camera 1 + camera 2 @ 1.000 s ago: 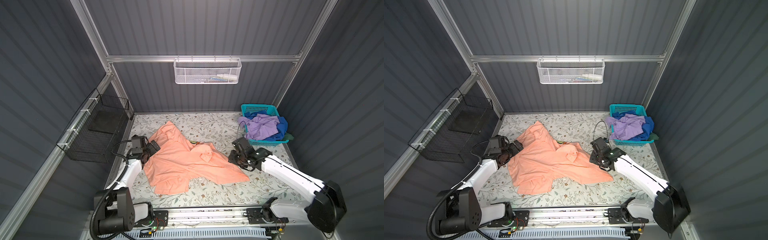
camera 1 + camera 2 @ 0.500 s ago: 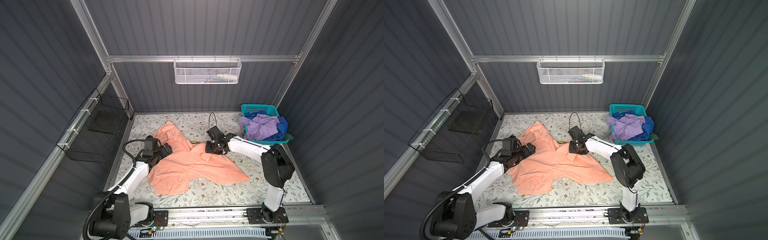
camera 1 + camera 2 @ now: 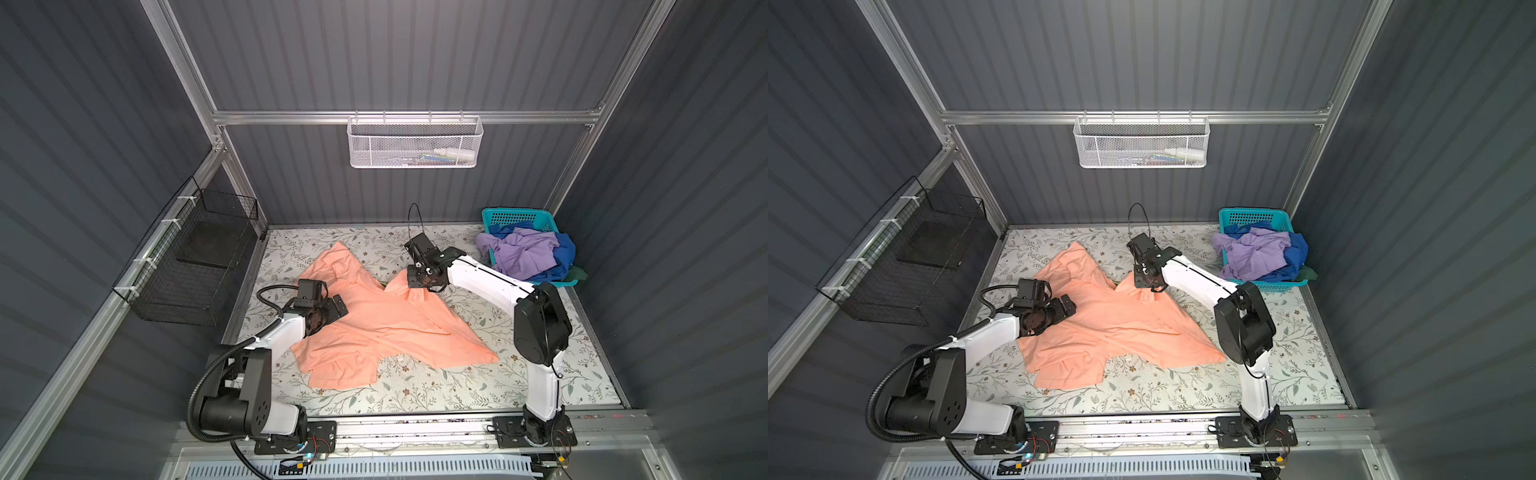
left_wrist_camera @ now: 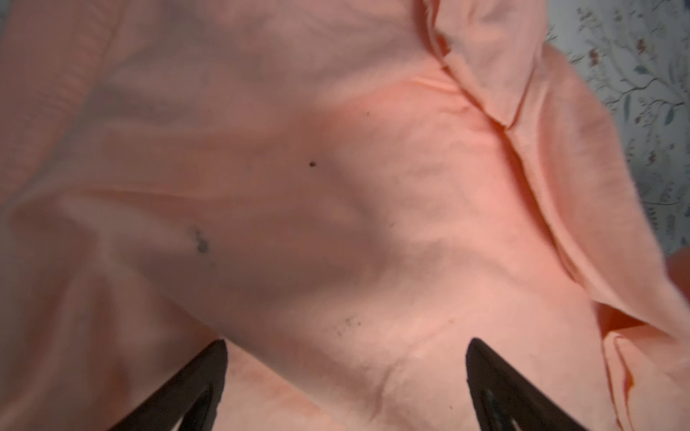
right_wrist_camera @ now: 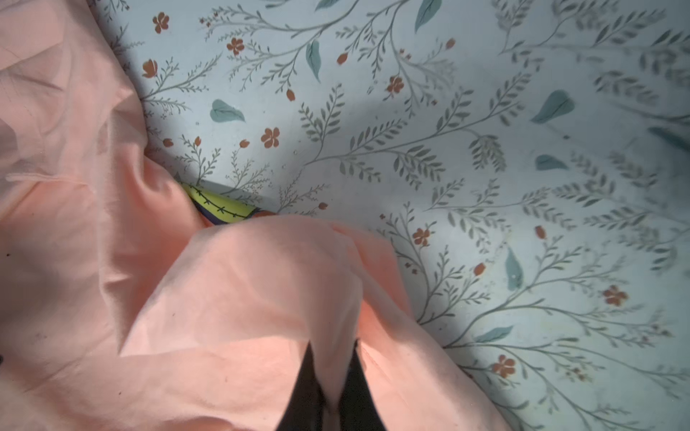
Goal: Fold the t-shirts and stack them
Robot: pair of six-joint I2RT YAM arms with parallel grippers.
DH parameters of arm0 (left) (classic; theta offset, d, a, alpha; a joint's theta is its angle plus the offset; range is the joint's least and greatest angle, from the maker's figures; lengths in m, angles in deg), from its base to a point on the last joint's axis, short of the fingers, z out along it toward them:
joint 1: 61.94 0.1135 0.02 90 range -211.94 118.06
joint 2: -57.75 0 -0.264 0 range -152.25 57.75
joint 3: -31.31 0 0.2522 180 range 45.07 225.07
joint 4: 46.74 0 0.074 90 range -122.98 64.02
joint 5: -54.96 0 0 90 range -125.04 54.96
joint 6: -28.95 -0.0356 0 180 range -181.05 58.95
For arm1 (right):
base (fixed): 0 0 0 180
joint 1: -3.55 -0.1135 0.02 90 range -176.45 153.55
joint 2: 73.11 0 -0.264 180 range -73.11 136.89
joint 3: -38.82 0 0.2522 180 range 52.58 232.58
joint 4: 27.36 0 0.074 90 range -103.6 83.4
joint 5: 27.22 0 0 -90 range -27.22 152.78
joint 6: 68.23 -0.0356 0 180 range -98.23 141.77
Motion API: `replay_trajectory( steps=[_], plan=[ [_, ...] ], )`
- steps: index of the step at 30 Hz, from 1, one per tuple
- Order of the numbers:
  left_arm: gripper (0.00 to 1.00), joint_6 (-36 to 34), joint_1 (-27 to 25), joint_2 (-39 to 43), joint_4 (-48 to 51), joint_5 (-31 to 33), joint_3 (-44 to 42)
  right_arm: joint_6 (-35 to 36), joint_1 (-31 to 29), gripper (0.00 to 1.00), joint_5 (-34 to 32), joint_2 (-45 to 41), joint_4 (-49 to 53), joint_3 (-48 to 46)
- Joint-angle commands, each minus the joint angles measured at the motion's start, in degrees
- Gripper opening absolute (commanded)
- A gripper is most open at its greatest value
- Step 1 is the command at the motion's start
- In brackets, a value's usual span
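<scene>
While the peach-orange t-shirt lies spread but crumpled at mid-worktop, you are at the flattening step, ahead of any fold.

- Left tool: jaws wide apart, empty, poised over the shirt's left portion; contact unclear.
- Right tool: closed, pinching a raised fold at the shirt's far edge, near the yellow-green graphic.
- Next move, as I judge it: keep your left tool open, draw the right tool's fold out to the right to lay the shirt flat, then let go.
- Far right: lavender t-shirt and blue t-shirt heaped in the teal basket.
</scene>
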Motion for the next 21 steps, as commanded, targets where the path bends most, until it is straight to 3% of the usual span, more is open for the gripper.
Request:
replay_trajectory(
  steps=[1,9,15,21],
  plan=[
    [1.00,-0.85,-0.55,-1.78,-0.48,0.84,0.05,4.49,1.00,0.02,-5.99,1.42,3.70,3.03],
    [1.00,0.84,-0.55,-7.07,-1.09,4.41,-2.85,8.88,6.09,0.04,-7.57,2.97,5.39,8.10],
    [1.00,-0.44,-0.50,-7.93,0.34,6.99,-1.87,19.22,8.97,0.06,-8.19,3.14,3.41,8.06],
    [1.00,-2.95,-0.46,-9.45,2.87,9.12,2.04,25.22,10.62,0.08,-14.78,7.96,2.38,11.82]
  ],
)
